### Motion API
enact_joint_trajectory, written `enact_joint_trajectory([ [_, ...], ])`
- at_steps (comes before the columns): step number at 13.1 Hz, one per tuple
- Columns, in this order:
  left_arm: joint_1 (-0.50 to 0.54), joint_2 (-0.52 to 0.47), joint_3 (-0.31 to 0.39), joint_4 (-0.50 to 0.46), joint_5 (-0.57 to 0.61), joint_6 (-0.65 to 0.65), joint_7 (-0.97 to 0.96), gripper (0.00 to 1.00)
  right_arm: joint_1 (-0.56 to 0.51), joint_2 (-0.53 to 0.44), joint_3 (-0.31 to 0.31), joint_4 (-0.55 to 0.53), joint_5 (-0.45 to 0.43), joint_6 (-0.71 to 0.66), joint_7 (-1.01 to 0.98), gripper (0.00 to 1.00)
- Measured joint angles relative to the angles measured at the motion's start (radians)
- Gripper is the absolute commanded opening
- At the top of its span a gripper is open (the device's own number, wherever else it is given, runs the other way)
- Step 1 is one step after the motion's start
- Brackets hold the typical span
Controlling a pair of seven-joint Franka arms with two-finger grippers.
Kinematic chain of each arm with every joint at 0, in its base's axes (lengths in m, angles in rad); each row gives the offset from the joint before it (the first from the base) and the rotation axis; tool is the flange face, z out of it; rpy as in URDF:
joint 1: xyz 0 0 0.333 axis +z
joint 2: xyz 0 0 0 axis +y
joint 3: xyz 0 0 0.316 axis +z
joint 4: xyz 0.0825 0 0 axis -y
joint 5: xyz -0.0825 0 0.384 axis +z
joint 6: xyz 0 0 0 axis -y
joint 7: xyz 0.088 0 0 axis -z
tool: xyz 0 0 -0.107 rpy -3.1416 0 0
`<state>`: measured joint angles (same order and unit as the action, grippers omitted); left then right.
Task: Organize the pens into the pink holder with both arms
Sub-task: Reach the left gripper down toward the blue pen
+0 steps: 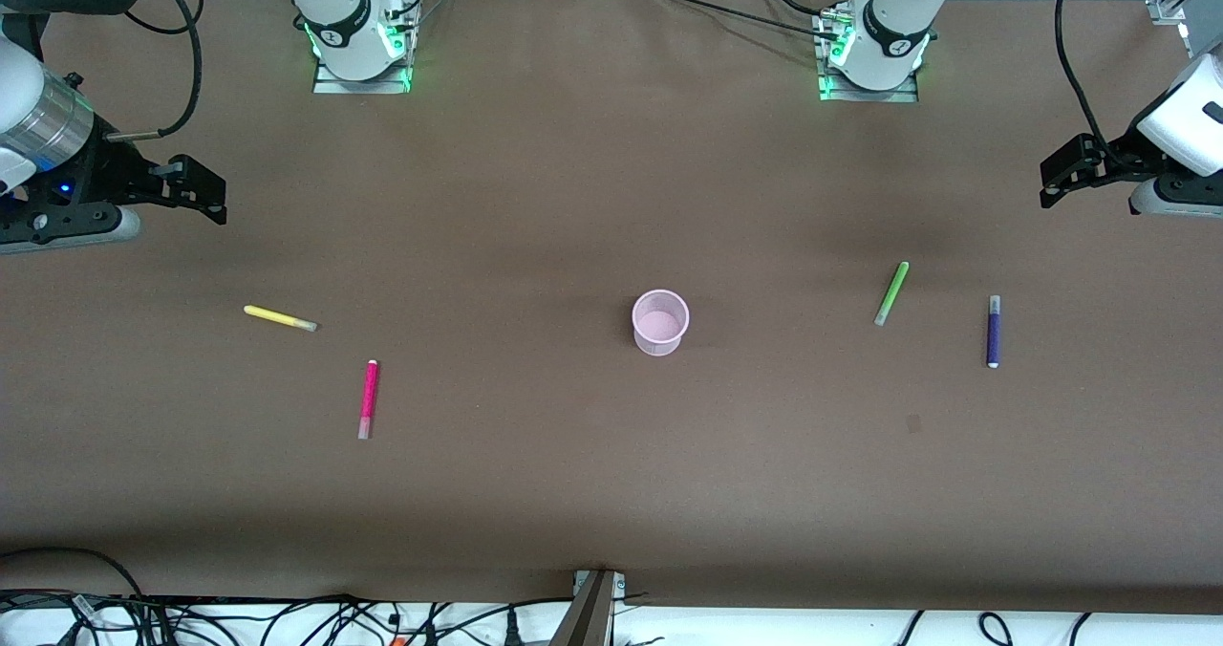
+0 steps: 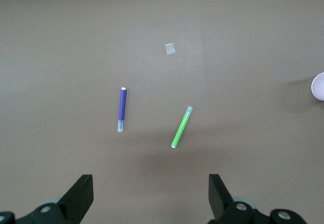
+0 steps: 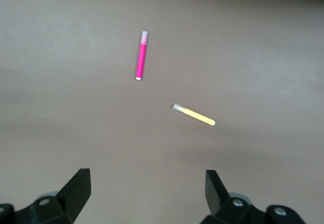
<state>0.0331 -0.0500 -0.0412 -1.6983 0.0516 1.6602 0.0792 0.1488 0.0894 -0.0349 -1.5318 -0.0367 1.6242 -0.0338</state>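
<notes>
The pink holder stands upright and empty mid-table; its rim shows in the left wrist view. The yellow pen and the magenta pen lie flat toward the right arm's end. The green pen and the purple pen lie flat toward the left arm's end. My right gripper is open and empty over bare table at its end. My left gripper is open and empty over bare table at its end.
The brown table has a small pale patch nearer the front camera than the green pen. The arm bases stand at the table's edge. Cables and a metal bracket run along the edge nearest the front camera.
</notes>
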Motion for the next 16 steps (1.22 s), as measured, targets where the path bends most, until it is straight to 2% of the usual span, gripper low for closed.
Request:
enact_joint_trajectory([
  [11, -0.001, 0.032, -0.014, 0.004, -0.002, -0.056, -0.005, 1.00, 0.000, 0.000, 0.000, 0.000, 0.000, 0.000, 0.000, 1.00],
  [13, 0.001, 0.081, -0.011, 0.009, -0.001, -0.057, -0.005, 1.00, 0.000, 0.000, 0.000, 0.000, 0.000, 0.000, 0.000, 1.00],
  [16, 0.045, 0.207, -0.002, 0.023, -0.001, -0.019, 0.030, 1.00, 0.000, 0.000, 0.000, 0.000, 0.000, 0.001, 0.000, 1.00],
])
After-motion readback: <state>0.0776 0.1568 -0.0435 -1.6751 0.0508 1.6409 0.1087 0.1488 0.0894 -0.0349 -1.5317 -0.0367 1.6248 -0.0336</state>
